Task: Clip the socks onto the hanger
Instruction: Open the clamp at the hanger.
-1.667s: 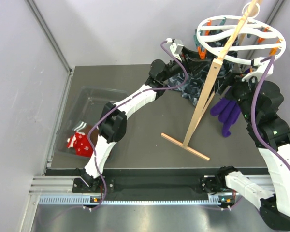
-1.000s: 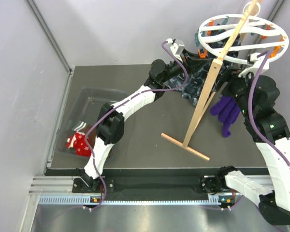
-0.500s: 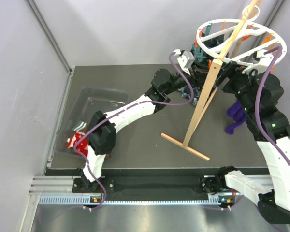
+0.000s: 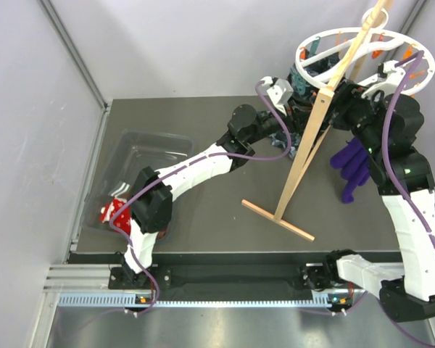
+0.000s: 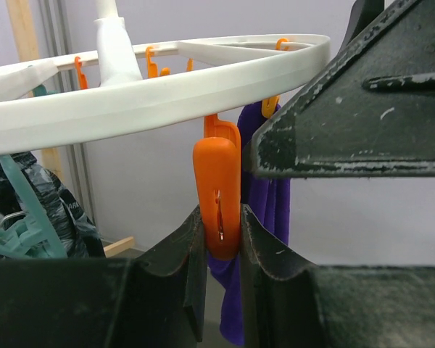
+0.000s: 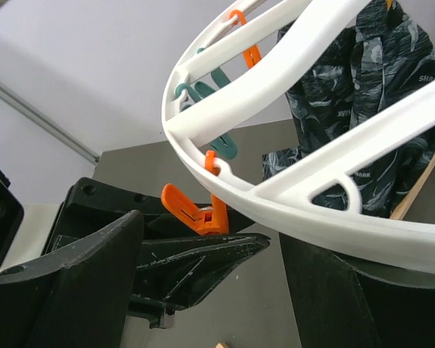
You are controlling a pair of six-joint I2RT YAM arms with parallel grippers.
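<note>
Small white lettering on dark patterned cloth [image 6: 333, 101] — possibly "SHARK", too blurred for certainty.

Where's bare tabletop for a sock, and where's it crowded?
Free: dark tabletop beyond the clear plastic bin, and the near strip before the wooden stand's foot. Crowded: far right under the round white plastic hanger: patterned dark cloth, purple sock.

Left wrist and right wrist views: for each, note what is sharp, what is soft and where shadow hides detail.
Left wrist view: orange clip sharp and evenly lit; purple sock behind it slightly soft; left pincer's fingers dark, yet the right pincer's scuffs read crisply. Right wrist view: white hanger ring bright, no harsh glare; right pincer's fingers nearly featureless in shadow.
</note>
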